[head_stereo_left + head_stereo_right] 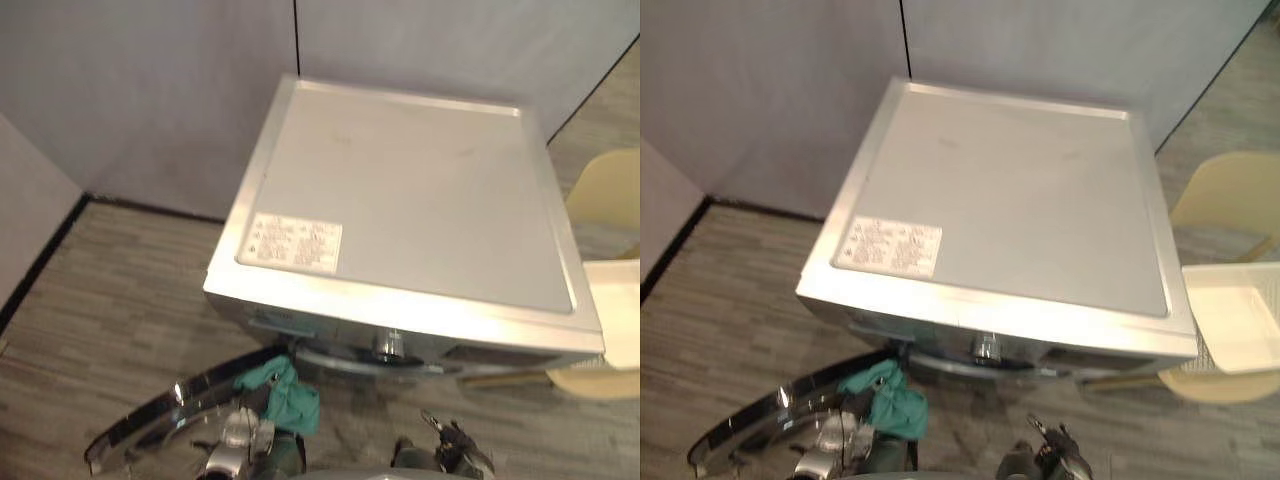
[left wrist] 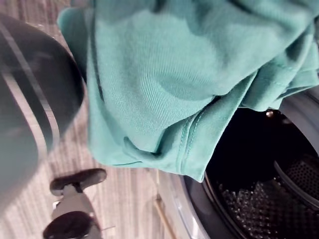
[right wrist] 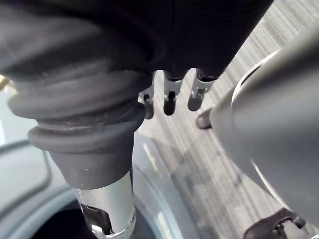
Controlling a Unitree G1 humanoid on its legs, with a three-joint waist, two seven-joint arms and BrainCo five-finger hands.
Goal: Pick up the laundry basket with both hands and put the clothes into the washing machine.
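Teal cloth hangs at the left hand, just before the open drum; this hand grips it. Right hand is released. Beyond both hands, the washing machine carries a white label, too small to read. White basket stands right of the right hand.

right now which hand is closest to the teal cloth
The left hand: the teal cloth bunches right against it, while the right hand sits apart.

The left hand is down low, out in front. The right hand is low too. Its fingers hang loose and hold nothing.
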